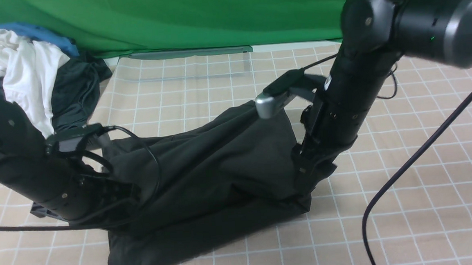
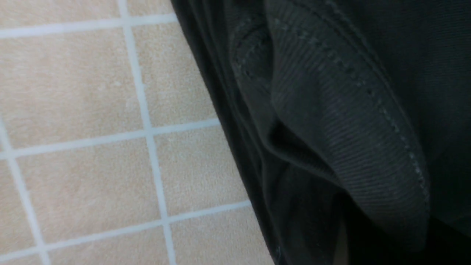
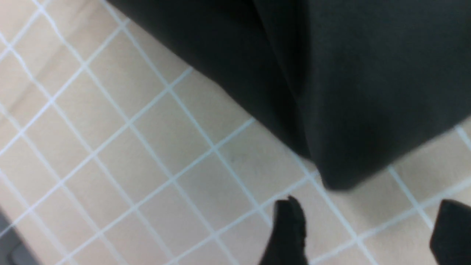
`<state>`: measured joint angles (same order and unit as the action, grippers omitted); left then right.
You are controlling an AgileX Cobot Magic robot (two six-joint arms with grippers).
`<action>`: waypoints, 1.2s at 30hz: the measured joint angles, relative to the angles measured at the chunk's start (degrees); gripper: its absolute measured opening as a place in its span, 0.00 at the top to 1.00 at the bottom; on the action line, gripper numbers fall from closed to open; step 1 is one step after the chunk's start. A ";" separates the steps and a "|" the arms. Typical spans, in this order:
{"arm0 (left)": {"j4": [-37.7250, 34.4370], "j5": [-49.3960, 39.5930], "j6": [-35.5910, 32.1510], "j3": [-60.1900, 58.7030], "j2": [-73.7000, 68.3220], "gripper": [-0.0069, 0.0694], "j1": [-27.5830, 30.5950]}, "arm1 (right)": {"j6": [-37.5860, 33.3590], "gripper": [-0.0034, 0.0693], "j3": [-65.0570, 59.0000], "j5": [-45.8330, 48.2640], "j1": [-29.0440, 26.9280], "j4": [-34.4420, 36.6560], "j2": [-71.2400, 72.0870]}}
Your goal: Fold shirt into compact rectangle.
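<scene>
Black shirt (image 1: 218, 170) lies bunched and half-folded on the checked tabletop (image 1: 408, 204). Right pincer (image 3: 368, 235) is spread, empty, just beside the shirt's corner. Left pincer (image 1: 119, 203) sits against the fabric; its grip cannot be told.

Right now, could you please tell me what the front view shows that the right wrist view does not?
Only the front view shows the black left arm and right arm, the heap of white and blue clothes at the far left and the green backdrop. Both views show the right gripper, fingertips apart with nothing between them. Both show the large black fabric shirt on the beige checked table cover.
</scene>
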<state>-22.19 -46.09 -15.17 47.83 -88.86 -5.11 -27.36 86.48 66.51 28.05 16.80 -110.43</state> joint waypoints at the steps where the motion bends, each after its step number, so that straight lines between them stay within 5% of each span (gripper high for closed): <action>1: 0.55 -0.79 0.30 0.31 1.08 0.86 0.00 | -0.33 0.19 -0.08 -1.45 1.04 -0.76 -0.99; 12: 2.78 -4.95 3.06 0.36 2.52 0.86 0.00 | -1.35 0.16 -0.15 -10.99 5.59 -8.45 -3.60; 18: 3.51 -5.68 3.47 0.36 3.62 0.86 0.00 | -2.69 0.23 -0.15 -13.76 5.65 -11.00 -4.26; 29: 9.78 -7.71 8.67 0.36 9.06 0.86 0.00 | -2.88 0.82 -0.15 -13.58 6.02 -11.12 -4.26; 36: 10.04 -7.97 8.85 0.36 9.06 0.86 -0.06 | -2.80 0.84 -0.09 -6.56 6.12 -10.71 -4.26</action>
<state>-12.15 -54.06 -6.32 48.20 -79.80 -5.17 -30.16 86.39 59.94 34.17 6.10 -114.70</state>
